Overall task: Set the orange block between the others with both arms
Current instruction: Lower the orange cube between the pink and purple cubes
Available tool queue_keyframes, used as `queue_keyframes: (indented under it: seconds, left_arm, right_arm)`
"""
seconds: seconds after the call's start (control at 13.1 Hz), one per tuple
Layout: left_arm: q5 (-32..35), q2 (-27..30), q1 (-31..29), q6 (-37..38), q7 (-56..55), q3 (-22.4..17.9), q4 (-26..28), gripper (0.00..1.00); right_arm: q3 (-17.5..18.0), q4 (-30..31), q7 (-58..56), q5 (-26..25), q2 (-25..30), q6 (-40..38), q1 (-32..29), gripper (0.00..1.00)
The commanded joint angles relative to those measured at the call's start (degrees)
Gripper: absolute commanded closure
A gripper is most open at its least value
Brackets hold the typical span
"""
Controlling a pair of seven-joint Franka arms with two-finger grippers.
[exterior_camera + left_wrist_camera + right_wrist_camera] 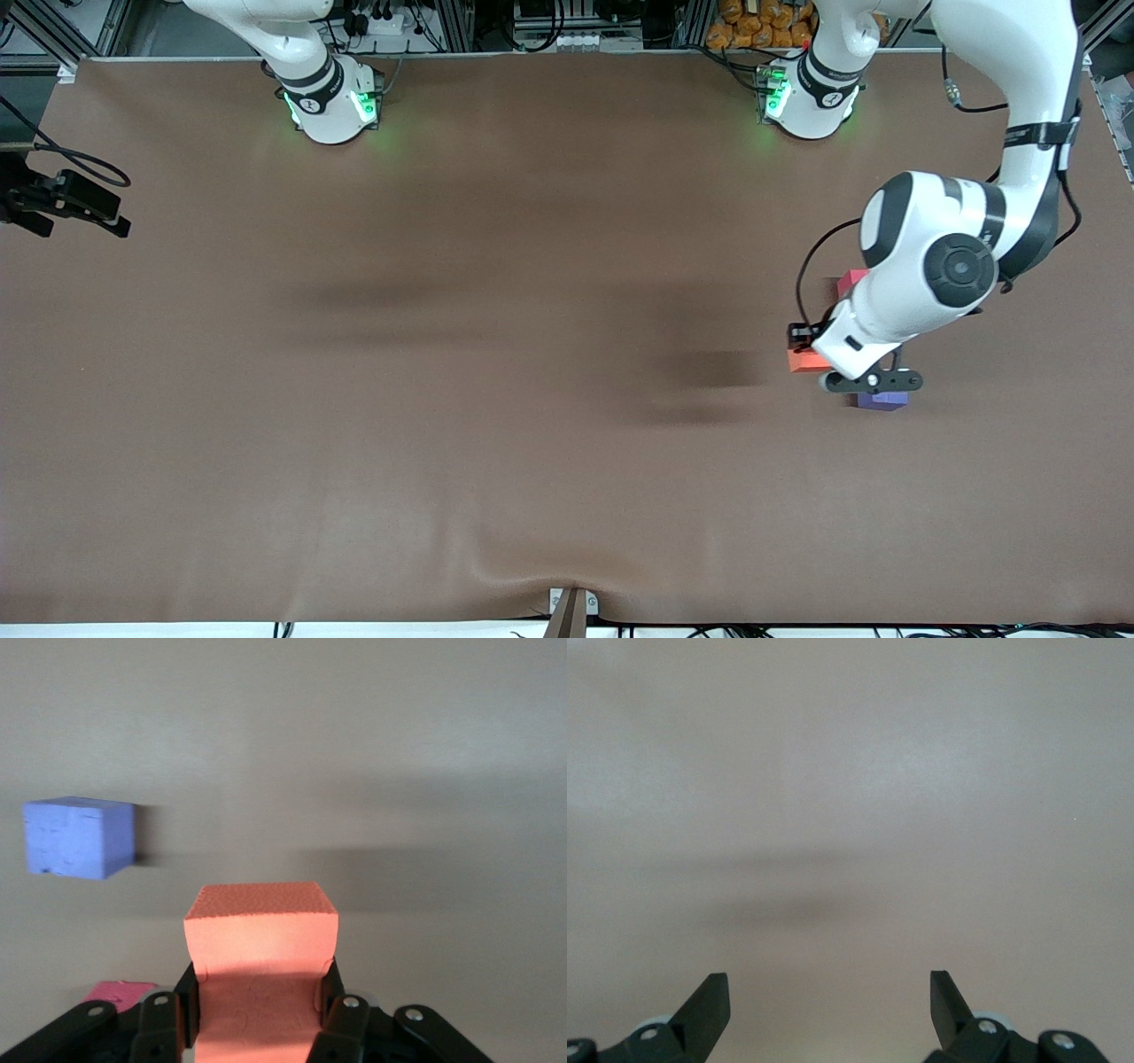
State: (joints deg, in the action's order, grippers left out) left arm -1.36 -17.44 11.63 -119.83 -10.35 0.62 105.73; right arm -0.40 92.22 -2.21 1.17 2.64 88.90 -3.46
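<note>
Orange block (261, 943) clamped in left pincer (261, 1010), over tabletop (443, 354) toward left arm's end. Purple-blue cube (882, 400) at block's 4 o'clock in front view, pinkish-red cube (851, 281) at 1 o'clock. Right pincer (829, 1001) apart, waiting.

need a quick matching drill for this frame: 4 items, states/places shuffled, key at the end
Items:
1. orange block
2. purple-blue cube
3. pinkish-red cube
4. right pincer

States or places:
A. open, only bare table under it
B. on the table, the cube nearest the front camera
C. clamped in the left pincer
D. on the table, partly hidden by the left arm in the front view

Pairs: 1-C, 2-B, 3-D, 4-A
</note>
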Motion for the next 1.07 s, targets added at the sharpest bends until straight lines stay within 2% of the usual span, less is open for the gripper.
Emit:
queue_keyframes:
  seconds: [0.0, 0.46, 0.69, 0.99]
  left_arm:
    - [0.92, 3.37, -4.76, -4.79, 6.63, 0.70, 7.11, 0.82]
    - [0.92, 3.20, -12.33, -8.75, 18.94, 0.70, 11.86, 0.82]
    - [0.92, 3.55, -12.86, -13.22, 20.53, 0.53, 16.51, 0.82]
    - [1.01, 3.37, -15.06, -14.38, 21.77, 0.61, 17.75, 0.82]
  right_arm:
    - [1.02, -0.47, 0.81, -0.29, -0.09, -0.13, -1.11, 0.00]
    - [1.02, -0.47, 0.81, -0.29, -0.09, -0.13, -1.11, 0.00]
    - [1.02, -0.47, 0.81, -0.29, -0.09, -0.04, -1.11, 0.00]
    - [1.02, -0.47, 0.81, -0.29, -0.09, 0.13, -1.11, 0.00]
